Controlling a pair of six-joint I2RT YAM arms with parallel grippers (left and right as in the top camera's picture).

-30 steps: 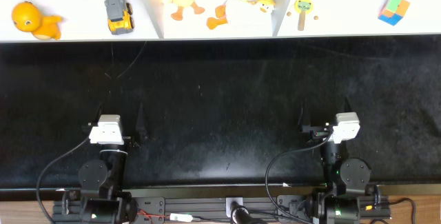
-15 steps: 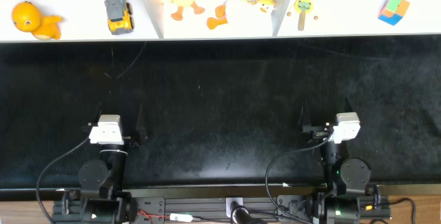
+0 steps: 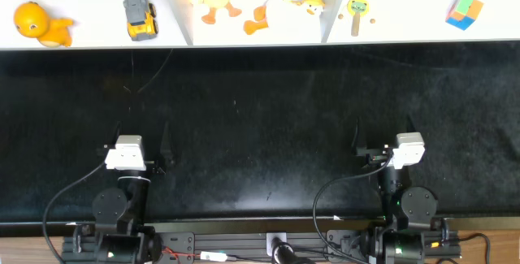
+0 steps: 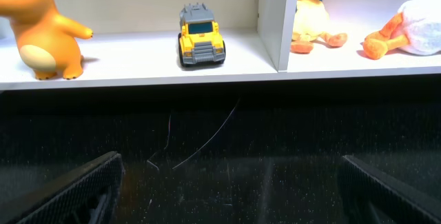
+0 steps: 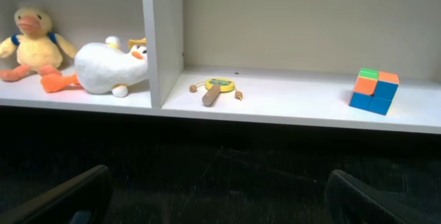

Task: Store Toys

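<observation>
Top view, left gripper (image 3: 140, 132): it sits at the near left of the black table (image 3: 260, 101). Its jaws are spread wide and hold nothing.
Top view, right gripper (image 3: 382, 132): it sits at the near right. Its jaws are spread wide too, with nothing in them.
Top view, shelf (image 3: 89, 38): it is white and runs along the far edge of the table. It has three boxes side by side. All six toys are in it, well apart from both grippers.
Left wrist view, jaws: only bare table lies between the two fingers. The toys are far past them.
Left wrist view, left box: the orange dinosaur (image 4: 41, 27) stands at the left. The yellow truck (image 4: 201, 36) is to its right, with its front to the table.
Left wrist view, middle box: the yellow soft duck (image 4: 311, 14) sits up at the left. The white soft duck (image 4: 417, 31) lies down to its right.
Right wrist view, jaws: only bare table lies between the fingers here too.
Right wrist view, middle box: the two soft ducks are just beside each other.
Right wrist view, right box: the little wooden rattle (image 5: 217, 89) lies flat near the left wall. The colour cube (image 5: 374, 91) stands at the right, well apart from it.
</observation>
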